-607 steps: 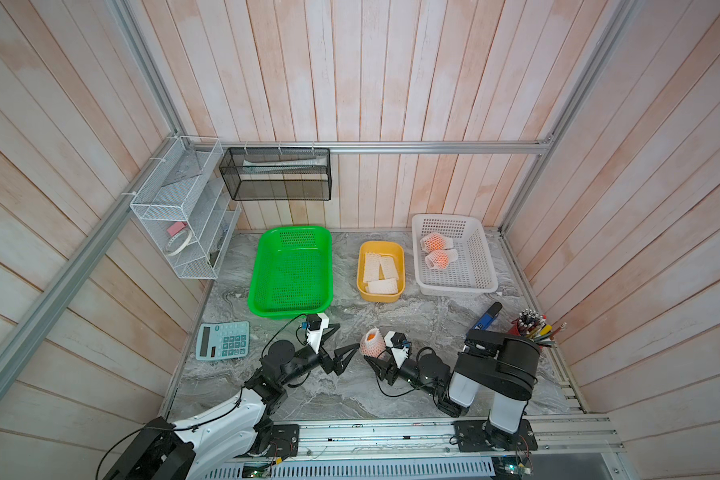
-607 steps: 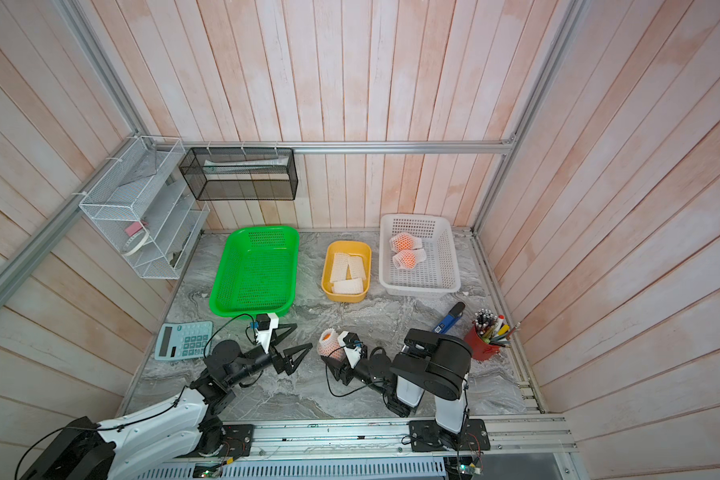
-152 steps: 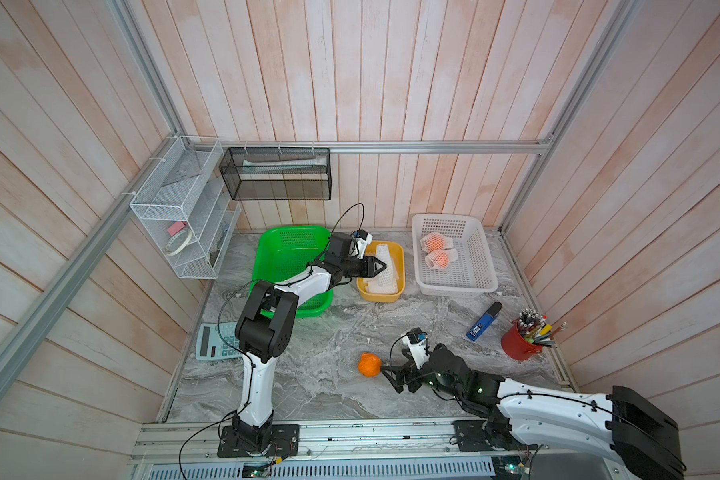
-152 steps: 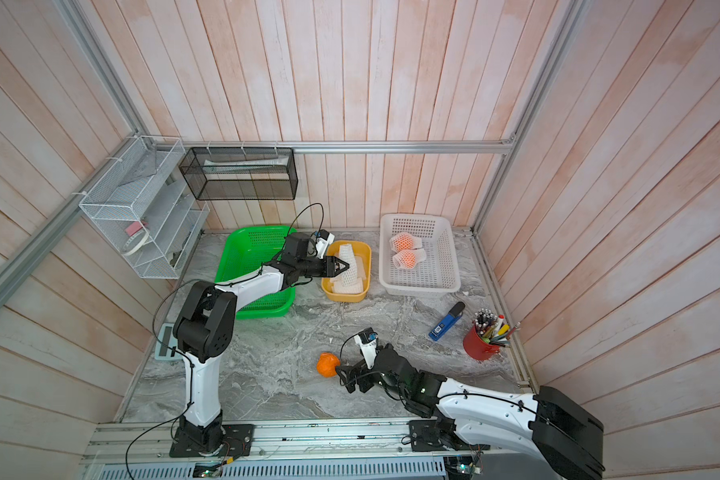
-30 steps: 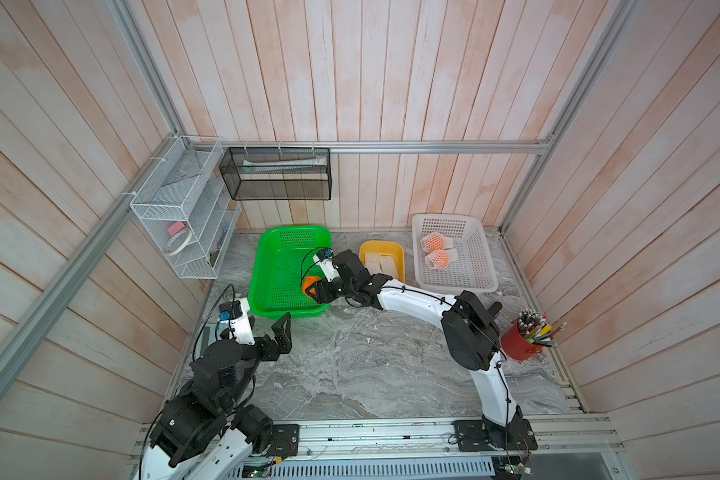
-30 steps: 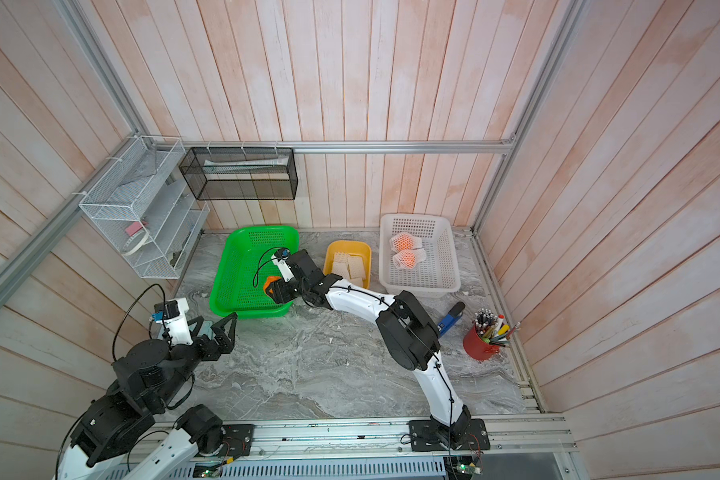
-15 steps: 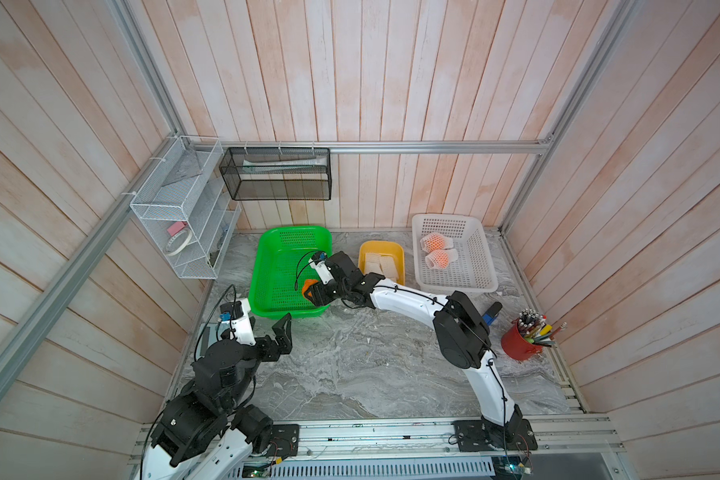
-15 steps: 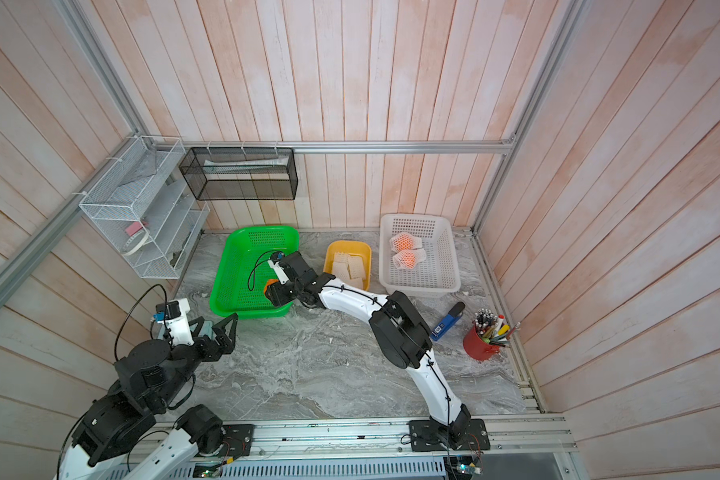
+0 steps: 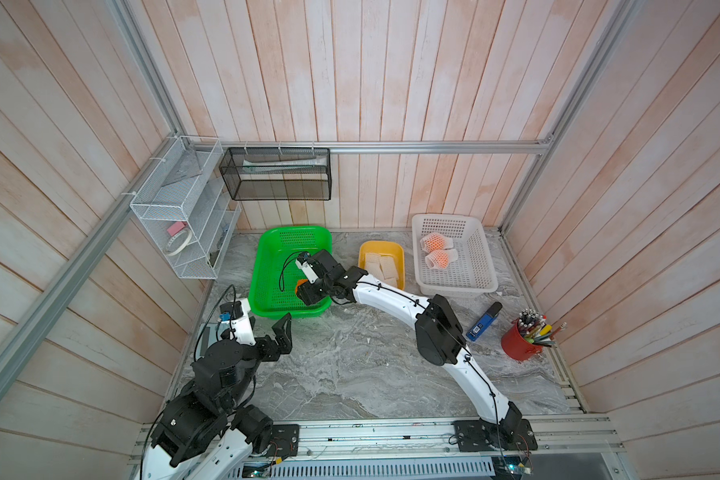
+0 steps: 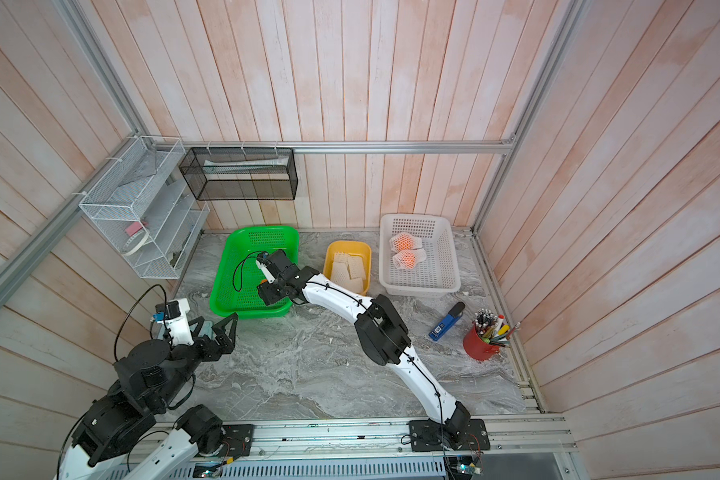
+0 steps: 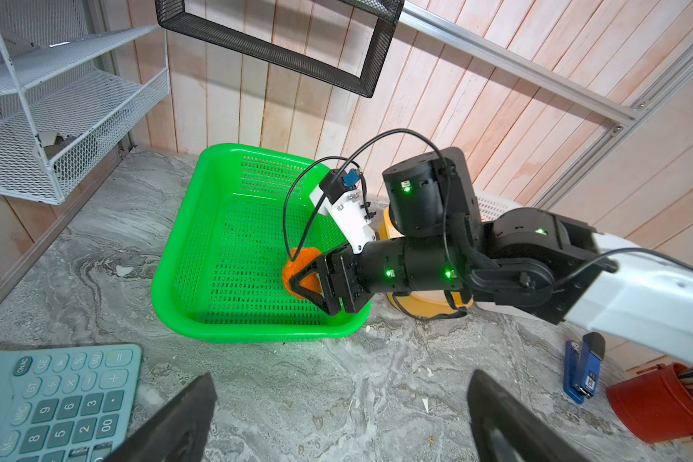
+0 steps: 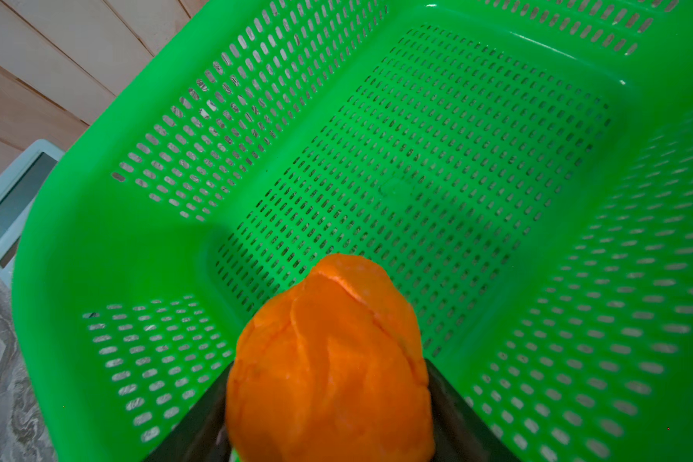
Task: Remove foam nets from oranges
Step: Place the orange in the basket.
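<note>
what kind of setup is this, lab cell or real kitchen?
Most likely a lab robot cell: wood-plank walls on aluminium framing, a marble-look tabletop, and sorting props like the green basket and white basket.

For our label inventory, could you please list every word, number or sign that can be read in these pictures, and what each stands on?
"8", "9", "5", "6", "2", "3", "00", "+", "=", "%": key markings on the calculator, left wrist view.
"CE", "GT", "MU", "MRC", "M-": calculator function keys, small, read with less certainty.
White label on the blue stapler: too small to read.
Green basket, bare orange, red pencil cup: no text seen.
</note>
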Controlling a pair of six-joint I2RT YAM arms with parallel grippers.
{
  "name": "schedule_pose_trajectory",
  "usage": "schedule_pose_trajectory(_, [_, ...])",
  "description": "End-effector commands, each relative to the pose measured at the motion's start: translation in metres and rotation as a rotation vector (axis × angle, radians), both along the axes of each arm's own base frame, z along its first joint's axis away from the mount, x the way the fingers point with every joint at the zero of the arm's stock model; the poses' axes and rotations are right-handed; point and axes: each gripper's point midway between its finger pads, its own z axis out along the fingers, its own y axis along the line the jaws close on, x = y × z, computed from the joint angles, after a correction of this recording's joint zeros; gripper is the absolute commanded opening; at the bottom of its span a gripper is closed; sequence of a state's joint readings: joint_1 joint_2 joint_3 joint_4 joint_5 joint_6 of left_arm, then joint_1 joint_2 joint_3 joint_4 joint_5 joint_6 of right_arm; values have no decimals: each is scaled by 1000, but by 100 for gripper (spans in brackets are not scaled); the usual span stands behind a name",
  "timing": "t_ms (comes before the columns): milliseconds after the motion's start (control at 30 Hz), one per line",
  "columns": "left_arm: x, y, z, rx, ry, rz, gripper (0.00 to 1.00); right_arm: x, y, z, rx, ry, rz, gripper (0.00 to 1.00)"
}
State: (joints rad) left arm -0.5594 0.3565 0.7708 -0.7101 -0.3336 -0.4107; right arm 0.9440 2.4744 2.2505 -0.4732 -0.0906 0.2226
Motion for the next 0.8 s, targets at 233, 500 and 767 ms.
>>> schedule_pose_trajectory(233, [1, -3, -2, 11, -11, -16, 100, -1, -11, -33, -124, 43, -10, 73])
schedule_pose_trajectory(500, [1, -2, -1, 10, -13, -13, 100, 3, -8, 5, -66, -16, -9, 74])
schedule_pose_trajectory(767, [5, -12, 12, 2, -50, -57, 100, -12, -32, 107, 88, -169, -27, 86])
